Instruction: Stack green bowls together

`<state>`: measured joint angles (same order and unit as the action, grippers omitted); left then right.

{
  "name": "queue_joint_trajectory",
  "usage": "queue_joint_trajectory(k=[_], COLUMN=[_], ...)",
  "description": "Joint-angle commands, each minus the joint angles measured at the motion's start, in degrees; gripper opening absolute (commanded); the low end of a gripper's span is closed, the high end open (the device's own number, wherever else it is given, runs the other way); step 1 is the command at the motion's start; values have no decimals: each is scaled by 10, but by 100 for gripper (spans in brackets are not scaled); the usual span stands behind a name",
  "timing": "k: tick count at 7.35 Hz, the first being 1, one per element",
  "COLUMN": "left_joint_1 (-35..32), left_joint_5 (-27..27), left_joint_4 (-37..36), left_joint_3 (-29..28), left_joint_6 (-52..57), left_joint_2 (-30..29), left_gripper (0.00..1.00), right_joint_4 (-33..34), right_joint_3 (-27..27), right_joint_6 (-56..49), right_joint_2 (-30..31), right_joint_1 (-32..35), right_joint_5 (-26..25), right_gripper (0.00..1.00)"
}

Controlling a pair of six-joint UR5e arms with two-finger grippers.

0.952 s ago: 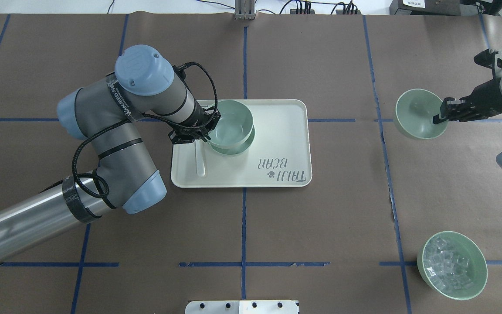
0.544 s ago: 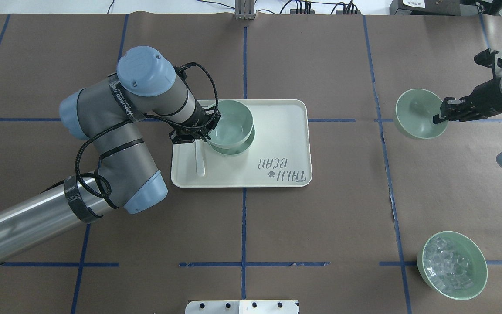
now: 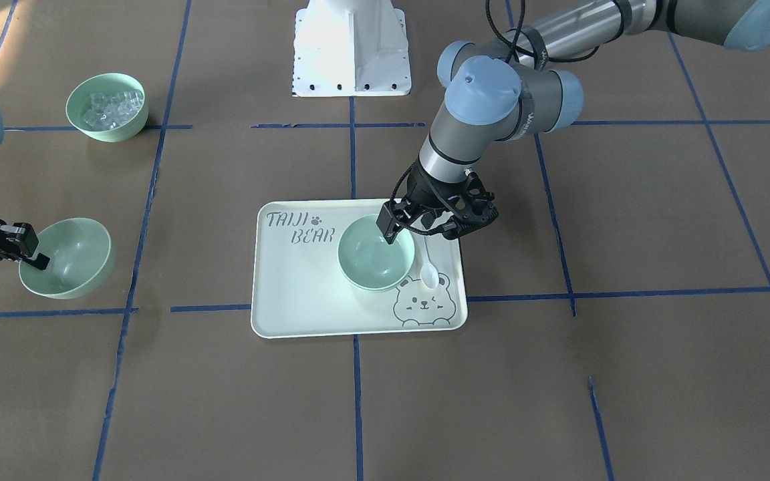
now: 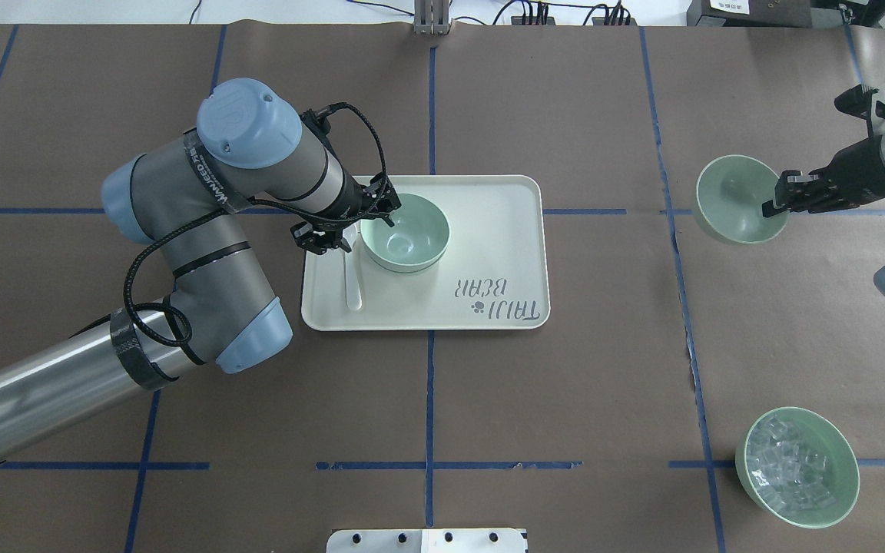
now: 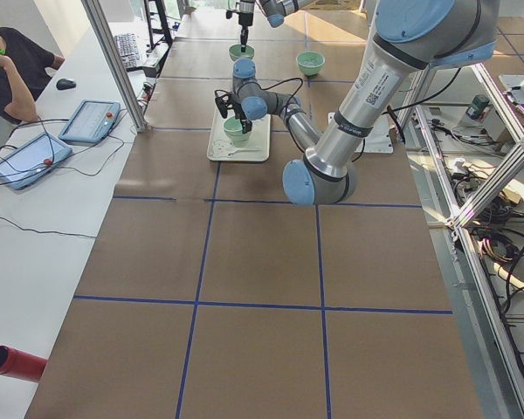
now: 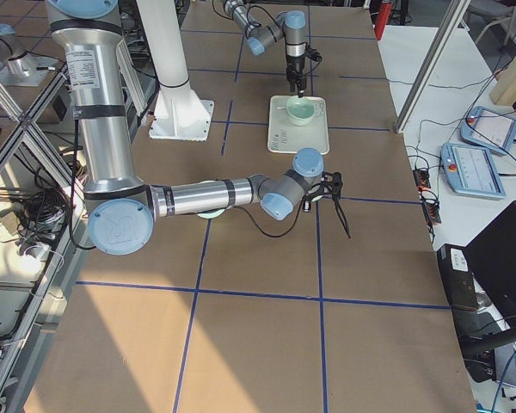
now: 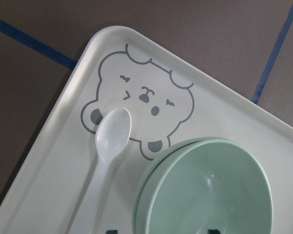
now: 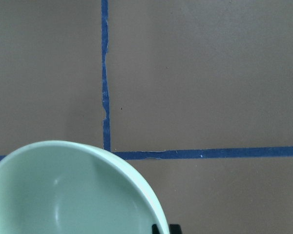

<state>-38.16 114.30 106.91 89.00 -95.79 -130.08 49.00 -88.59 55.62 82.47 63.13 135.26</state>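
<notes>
Two green bowls [image 4: 404, 232] sit nested one inside the other on the bear-print tray [image 4: 492, 230]; both rims show in the left wrist view [image 7: 205, 190]. My left gripper [image 4: 369, 223] is open, its fingers astride the stack's rim on the side near the arm, and holds nothing. A third green bowl [image 4: 734, 200] is far to the right, off the tray and tilted. My right gripper [image 4: 774, 206] is shut on its rim; it also shows in the front view [image 3: 29, 257].
A white plastic spoon [image 4: 352, 276] lies on the tray beside the stack, over the bear print [image 7: 136, 102]. A green bowl of clear ice-like cubes [image 4: 797, 467] stands at the near right. Blue tape lines cross the brown table cover.
The bowl my left gripper held tilted over the tray bowl has dropped into it and now sits nested. The left gripper has opened. The right gripper and its bowl have barely moved.
</notes>
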Motion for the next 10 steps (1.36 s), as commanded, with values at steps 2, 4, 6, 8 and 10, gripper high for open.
queue_joint_trajectory(k=[2, 4, 6, 8, 10], left_joint_1=[-38, -75, -117, -141, -184], left_joint_5=[24, 26, 29, 43, 82], left_joint_4=[-68, -103, -104, -101, -99], left_joint_3=[48, 92, 127, 139, 141], left_joint_6=[117, 203, 278, 347, 414], left_joint_2=[25, 68, 120, 162, 195], left_gripper=[100, 100, 100, 100, 100], right_joint_4=[7, 21, 56, 152, 198], right_joint_3=[1, -1, -2, -10, -4], right_joint_6=[95, 184, 223, 223, 223], right_joint_2=[-81, -154, -211, -275, -317], right_joint_1=[-21, -68, -141, -186, -235], right_joint_5=[11, 4, -67, -119, -182], right_gripper=[0, 0, 0, 0, 0])
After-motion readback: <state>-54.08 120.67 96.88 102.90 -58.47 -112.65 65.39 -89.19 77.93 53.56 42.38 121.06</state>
